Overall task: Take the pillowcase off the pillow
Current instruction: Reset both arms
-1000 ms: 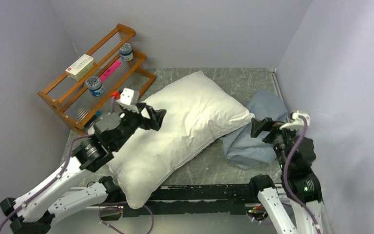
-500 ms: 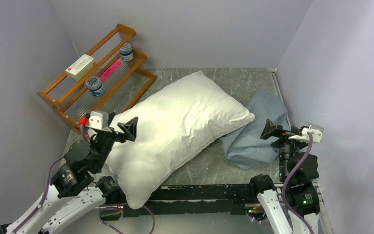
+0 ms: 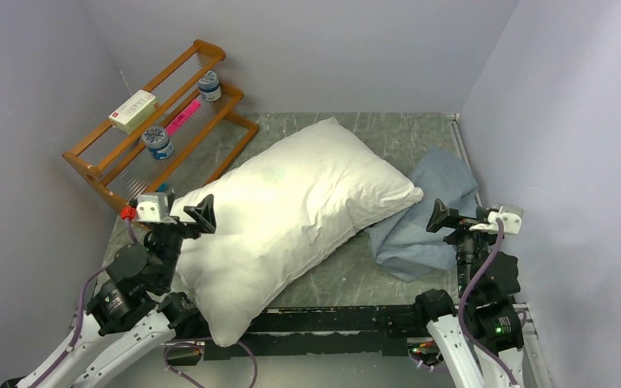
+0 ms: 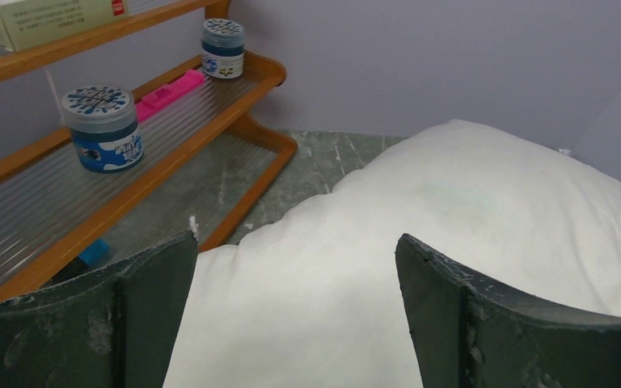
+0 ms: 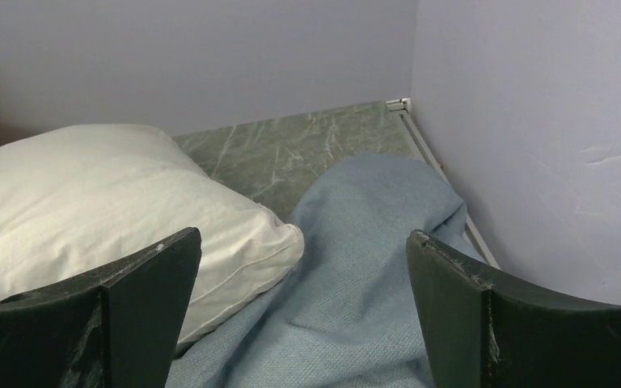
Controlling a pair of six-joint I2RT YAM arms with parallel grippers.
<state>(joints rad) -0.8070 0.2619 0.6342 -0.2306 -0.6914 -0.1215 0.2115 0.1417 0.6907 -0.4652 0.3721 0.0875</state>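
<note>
The plump white pillow [image 3: 291, 214] lies bare and diagonal across the table, and fills the lower part of the left wrist view [image 4: 420, 242]. The blue-grey pillowcase [image 3: 424, 222] lies crumpled at the pillow's right end by the right wall, its left edge tucked under the pillow's corner [image 5: 242, 242]. My left gripper [image 3: 202, 217] hovers open over the pillow's left end, with nothing between its fingers [image 4: 295, 242]. Over the near right part of the pillowcase [image 5: 364, 267] my right gripper [image 3: 445, 218] hangs open and empty [image 5: 302, 236].
A wooden two-tier rack [image 3: 210, 50] stands at the back left. It carries two blue-lidded jars [image 3: 158, 142], a flat box [image 3: 133, 111] and a pink item [image 3: 183, 117]. Walls close in on the left, back and right. The table's near edge rail [image 3: 331, 319] runs between the arm bases.
My left arm has drawn back from the pillow's far left side toward its near left end. My right gripper has pulled back a little toward the near right.
</note>
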